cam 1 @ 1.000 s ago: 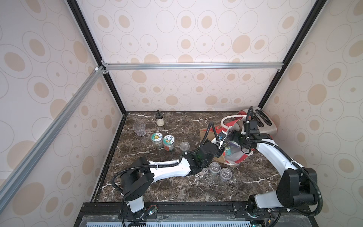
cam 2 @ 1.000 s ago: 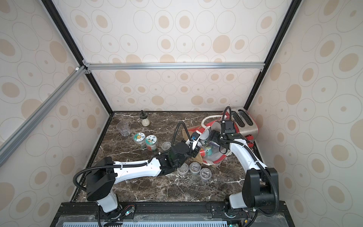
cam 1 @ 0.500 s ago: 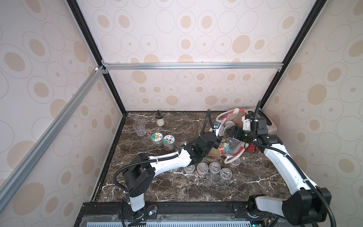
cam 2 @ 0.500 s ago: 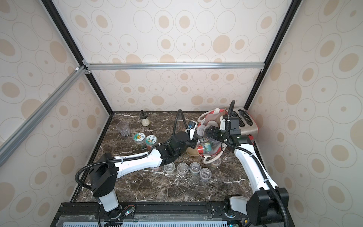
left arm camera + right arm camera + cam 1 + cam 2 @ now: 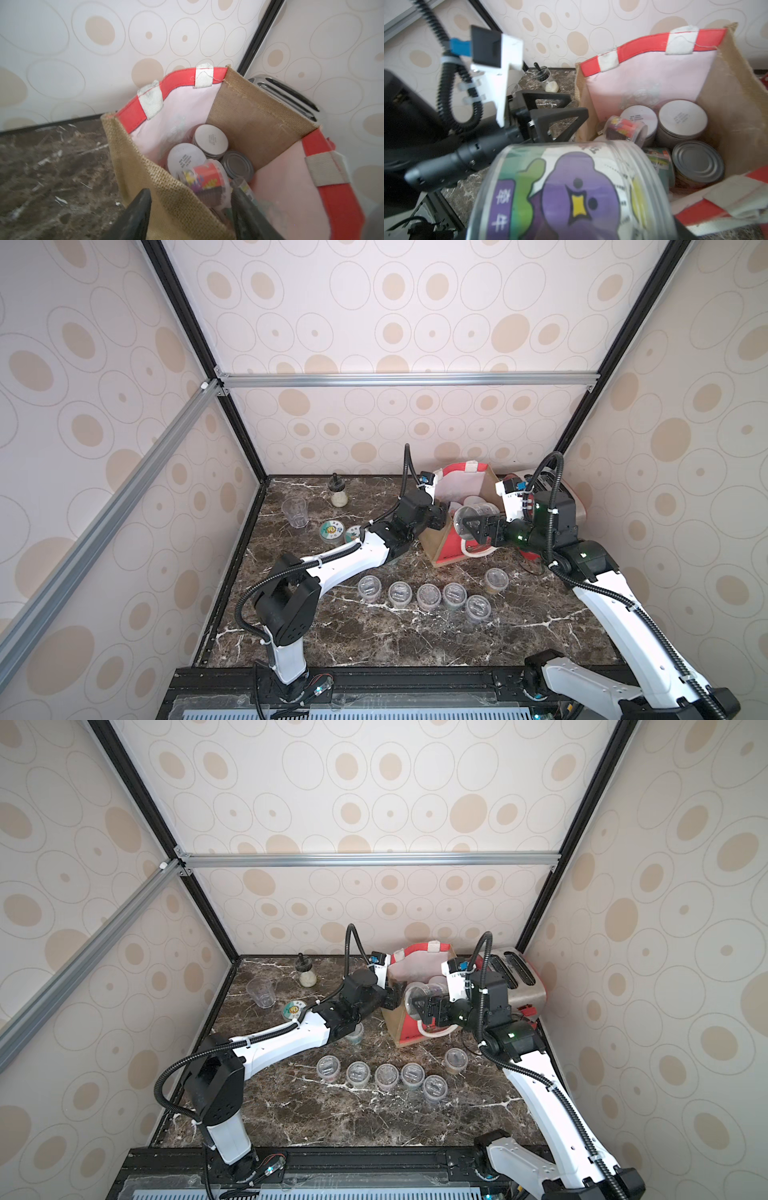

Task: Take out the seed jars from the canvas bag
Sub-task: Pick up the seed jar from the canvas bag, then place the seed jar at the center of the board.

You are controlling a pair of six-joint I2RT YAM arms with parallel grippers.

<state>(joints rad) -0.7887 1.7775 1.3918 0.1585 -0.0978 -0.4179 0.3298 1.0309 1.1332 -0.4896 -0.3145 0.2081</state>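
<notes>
At canvas bag (image 5: 451, 549), seed jar (image 5: 467, 517) sideways

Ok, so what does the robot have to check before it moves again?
1. Right jaws grip the purple-flower jar: ok.
2. Jar lifted above the canvas bag: ok, it hangs over the opening.
3. Left jaws away from the bag: not ok, they are open but astride its tan side wall.
4. Bare marble table in front of the row of short jars: ok.
5. Bag emptied of seed jars: not ok, white-lidded jars and a small red-labelled jar are inside.
</notes>
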